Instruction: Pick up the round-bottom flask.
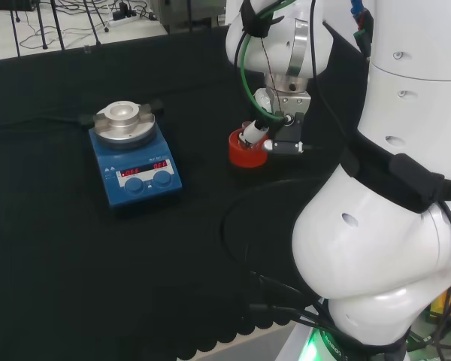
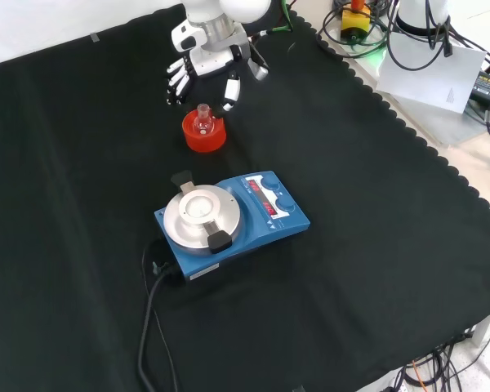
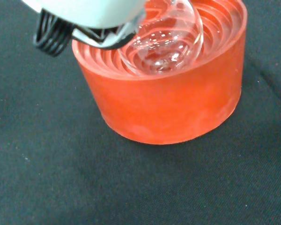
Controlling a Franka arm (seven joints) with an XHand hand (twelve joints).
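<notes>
Hand [image 2: 202, 65] above, fingers spread, holding nothing. Lower over round-bottom flask [image 2: 202, 119] seated in red ribbed stand [image 2: 204, 136]; close fingers round neck; lift straight upward, avoiding tilt

Arm [image 1: 376, 226]: glossy white rounded links, small round holes in shell, black band across one link. Green cable [image 1: 244, 75] and black cables run along link above hand. Hand [image 2: 204, 61] — white body, black-and-white fingers [image 2: 176, 82], black ribbed part [image 3: 51, 35] near palm.
</notes>
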